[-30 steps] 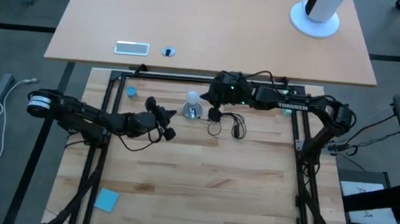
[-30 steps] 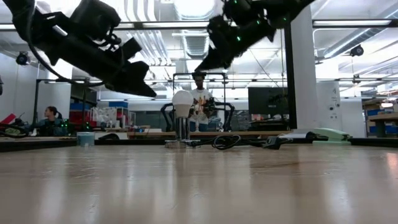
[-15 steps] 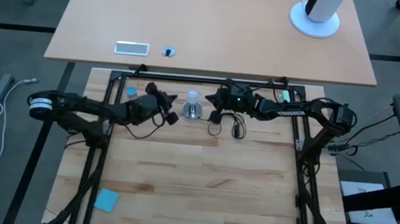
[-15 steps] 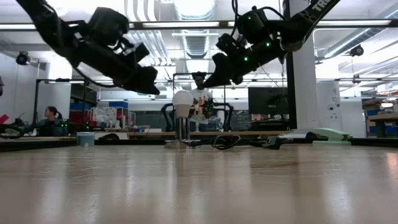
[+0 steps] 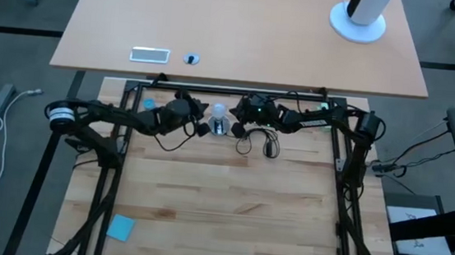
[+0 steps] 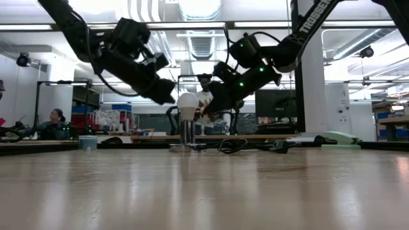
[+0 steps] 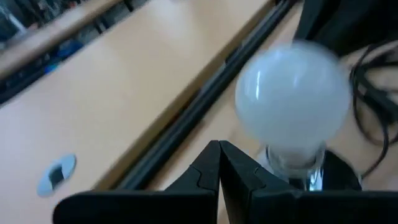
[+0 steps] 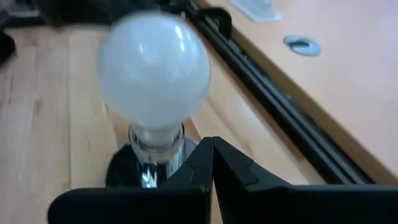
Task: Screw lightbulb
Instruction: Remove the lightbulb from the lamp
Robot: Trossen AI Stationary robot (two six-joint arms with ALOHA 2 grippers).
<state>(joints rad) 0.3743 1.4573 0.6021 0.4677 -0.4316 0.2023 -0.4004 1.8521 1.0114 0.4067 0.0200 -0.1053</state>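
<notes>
Your left gripper (image 5: 198, 128) is clenched with nothing in it, tips pressed together just beside the lightbulb (image 5: 218, 111) on its left, not clearly touching. Your right gripper (image 5: 236, 128) is clenched and empty too, just beside the bulb on the other side. In the low view both grippers (image 6: 167, 97) (image 6: 214, 105) hang at bulb height, angled down toward it, one on each flank.

A black cord (image 5: 259, 141) lies looped on the tabletop (image 5: 229, 202) right of the socket (image 5: 218, 127), under the right arm. A small blue cap (image 5: 149, 103) sits near the far left corner, a blue pad (image 5: 120, 227) near the front left edge. People show in the room behind.

The bulb stands upright in the round silver socket, toward the tabletop's far edge, white and frosted, silvery base (image 8: 155, 146) down in the disc.
</notes>
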